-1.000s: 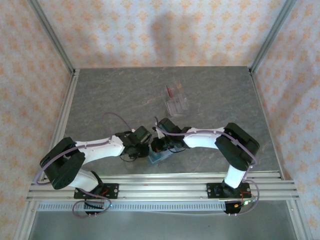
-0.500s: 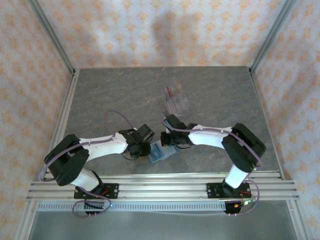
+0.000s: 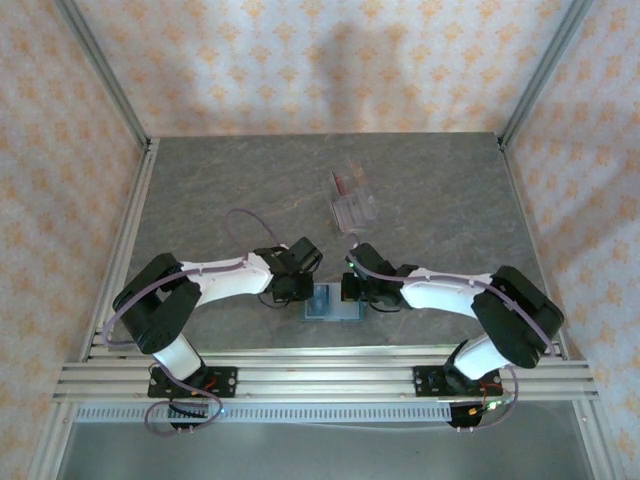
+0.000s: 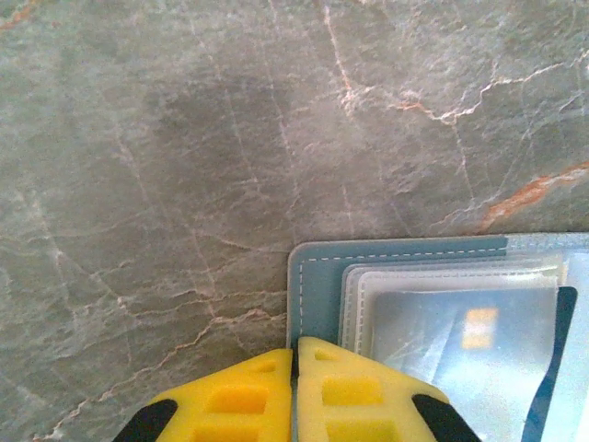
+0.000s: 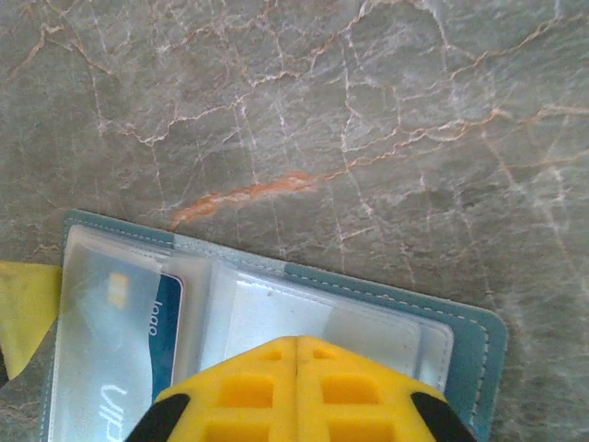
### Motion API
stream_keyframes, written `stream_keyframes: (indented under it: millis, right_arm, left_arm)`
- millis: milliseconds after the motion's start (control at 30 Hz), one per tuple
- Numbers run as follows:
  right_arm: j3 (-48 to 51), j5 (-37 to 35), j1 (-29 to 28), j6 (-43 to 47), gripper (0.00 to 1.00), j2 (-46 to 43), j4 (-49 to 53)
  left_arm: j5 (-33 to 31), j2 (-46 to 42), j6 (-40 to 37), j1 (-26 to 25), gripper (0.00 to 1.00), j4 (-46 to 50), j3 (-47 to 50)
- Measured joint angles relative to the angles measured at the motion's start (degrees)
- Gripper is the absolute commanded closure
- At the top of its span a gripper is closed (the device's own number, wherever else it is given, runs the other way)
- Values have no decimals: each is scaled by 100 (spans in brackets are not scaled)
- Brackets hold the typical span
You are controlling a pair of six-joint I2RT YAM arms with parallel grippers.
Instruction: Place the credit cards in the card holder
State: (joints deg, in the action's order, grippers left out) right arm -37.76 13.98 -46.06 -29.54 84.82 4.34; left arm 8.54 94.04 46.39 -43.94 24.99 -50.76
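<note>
Marble tabletop: L tool, R tool both together at ends of open card holder; credit cards beyond.

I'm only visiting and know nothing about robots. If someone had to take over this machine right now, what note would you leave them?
Hands: the left hand is shut on the left edge of the card holder, which lies open near the front of the table. The right hand is shut and empty, its tips on the holder's other half.
Done: a blue card sits in a clear pocket.
To do: the other cards, a dark red card among them, stand in a clear plastic box farther back. How many there are is unclear. They need fetching and slotting in.
</note>
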Motion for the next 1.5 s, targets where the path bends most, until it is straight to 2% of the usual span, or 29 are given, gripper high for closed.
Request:
stream_keyframes:
  millis: [167,400,767,1500]
  right_arm:
    - [-498,-98,13,284,85,0,415]
    - [-769,-227,13,627,74,28,708]
    - [-756,-249,-57,778,72,306,883]
    - [-645,-1023,-450,793,70,459,1067]
  left_arm:
    - [0,-7,4,0,91,-46,35]
    - [0,-57,11,0,91,-168,131]
    - [2,-57,17,0,92,-175,133]
    - [2,-68,20,0,92,-210,162]
